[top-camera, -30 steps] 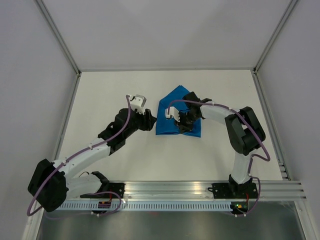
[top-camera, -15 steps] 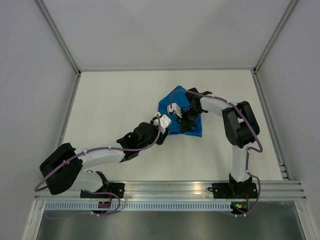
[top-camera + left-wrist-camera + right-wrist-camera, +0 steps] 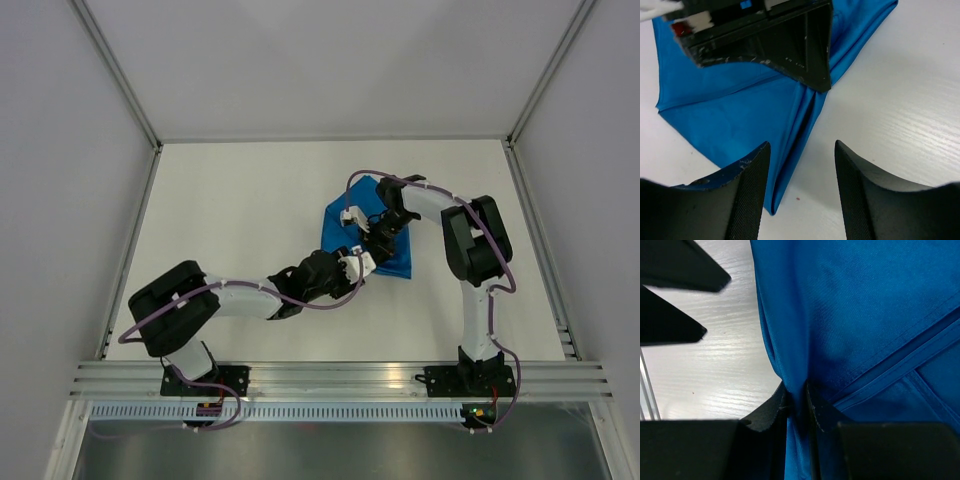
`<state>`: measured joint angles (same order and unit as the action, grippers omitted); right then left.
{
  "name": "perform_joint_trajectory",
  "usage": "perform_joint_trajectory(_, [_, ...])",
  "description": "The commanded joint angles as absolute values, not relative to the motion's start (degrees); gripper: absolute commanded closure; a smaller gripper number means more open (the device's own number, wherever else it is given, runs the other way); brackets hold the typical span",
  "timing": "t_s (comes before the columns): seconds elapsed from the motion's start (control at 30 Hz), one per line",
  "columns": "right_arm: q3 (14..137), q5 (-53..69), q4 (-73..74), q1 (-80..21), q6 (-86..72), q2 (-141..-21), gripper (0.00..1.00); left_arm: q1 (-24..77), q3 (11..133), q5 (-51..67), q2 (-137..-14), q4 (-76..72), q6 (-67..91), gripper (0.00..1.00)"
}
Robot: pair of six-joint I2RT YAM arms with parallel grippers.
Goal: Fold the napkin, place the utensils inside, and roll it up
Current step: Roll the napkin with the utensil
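Gripping a raised pleat of the napkin (image 3: 730, 100) with the right gripper (image 3: 797, 402), fingers clenched on the cloth. Spread wide and grasping nothing at the left gripper (image 3: 800, 187), set astride the napkin's pointed tip, bare table (image 3: 900, 100) beyond its right finger. Pleated lengthwise, running from the right fingers toward the gap between the left ones. Partly covered by the right arm (image 3: 470, 240) from above; cropped at both wrist views' edges.

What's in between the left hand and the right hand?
The left wrist view shows a fold of the blue napkin: the right hand pinches it, and it reaches into the open left hand.
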<state>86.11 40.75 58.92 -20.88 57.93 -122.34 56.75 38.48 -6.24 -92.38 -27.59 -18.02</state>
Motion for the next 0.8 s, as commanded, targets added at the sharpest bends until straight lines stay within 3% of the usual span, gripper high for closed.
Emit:
perform_joint_trajectory(0.0, [83.9, 31.6, 62.1, -20.5, 61.6, -128.4, 0.83, 58.1, 42.9, -3.5, -95.7, -30.9, -23.8, 0.40])
perform_joint_trajectory(0.5, [86.9, 30.5, 64.5, -19.5, 62.6, -130.7, 0.84, 60.0, 49.0, -3.9, -107.0, -30.4, -31.5, 0.40])
perform_joint_trajectory(0.73, [89.4, 30.8, 66.0, -19.2, 62.6, -132.2, 0.84, 60.0, 50.4, -2.6, -109.5, -27.2, -32.0, 0.50])
perform_joint_trajectory(0.77, [89.6, 30.8, 66.4, -19.2, 62.6, -132.4, 0.84, 60.0, 50.5, -2.6, -110.0, -26.5, -32.0, 0.55])
